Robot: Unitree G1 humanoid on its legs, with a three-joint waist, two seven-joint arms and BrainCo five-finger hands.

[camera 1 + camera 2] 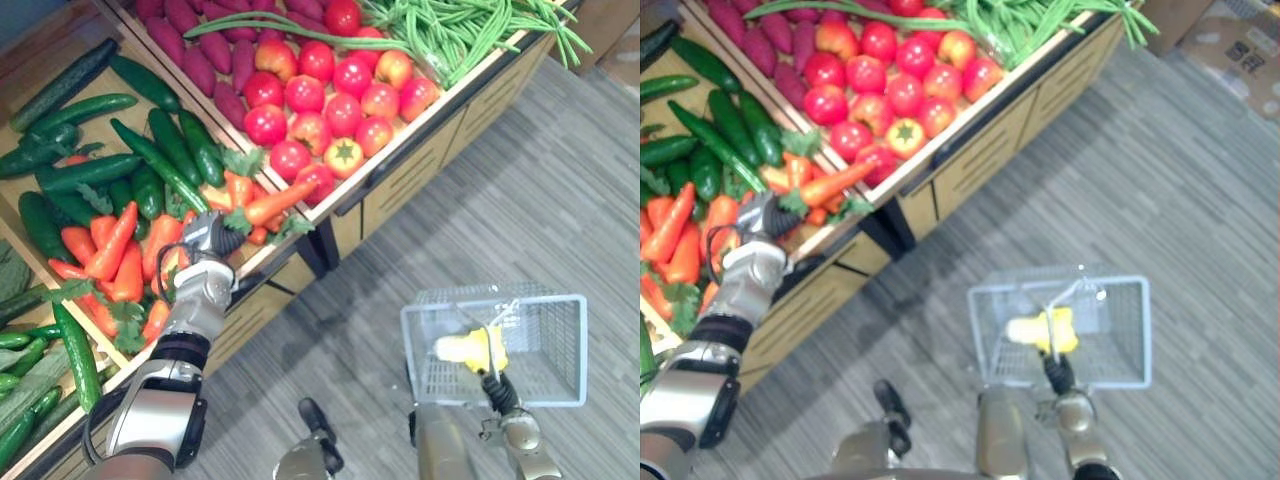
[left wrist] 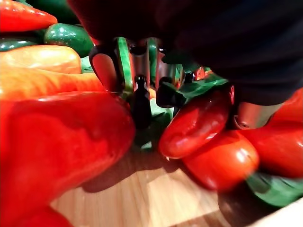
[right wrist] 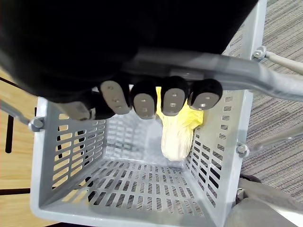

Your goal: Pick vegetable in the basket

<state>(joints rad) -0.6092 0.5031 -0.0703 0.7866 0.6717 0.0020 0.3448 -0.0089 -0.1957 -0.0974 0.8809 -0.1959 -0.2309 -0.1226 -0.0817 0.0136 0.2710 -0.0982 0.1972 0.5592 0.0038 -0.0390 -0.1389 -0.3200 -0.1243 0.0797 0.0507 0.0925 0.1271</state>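
Orange carrots (image 1: 120, 255) with green tops lie heaped in a wooden bin of the display stand (image 1: 350, 190). My left hand (image 1: 208, 238) is down in this heap, closing. In the left wrist view its fingers (image 2: 118, 61) reach to the bin's wooden floor beside one carrot (image 2: 196, 123), with the thumb on that carrot's other side. My right hand (image 3: 156, 101) is shut on the handle (image 3: 227, 71) of a grey mesh basket (image 1: 545, 345), held over the floor at lower right. A yellow vegetable (image 1: 470, 348) lies inside the basket.
Cucumbers (image 1: 165, 150) fill the bin behind the carrots. Red tomatoes (image 1: 330, 100), purple sweet potatoes (image 1: 200, 45) and green beans (image 1: 460, 30) lie in the bin to the right. Grey plank floor (image 1: 560, 180) spreads between the stand and the basket.
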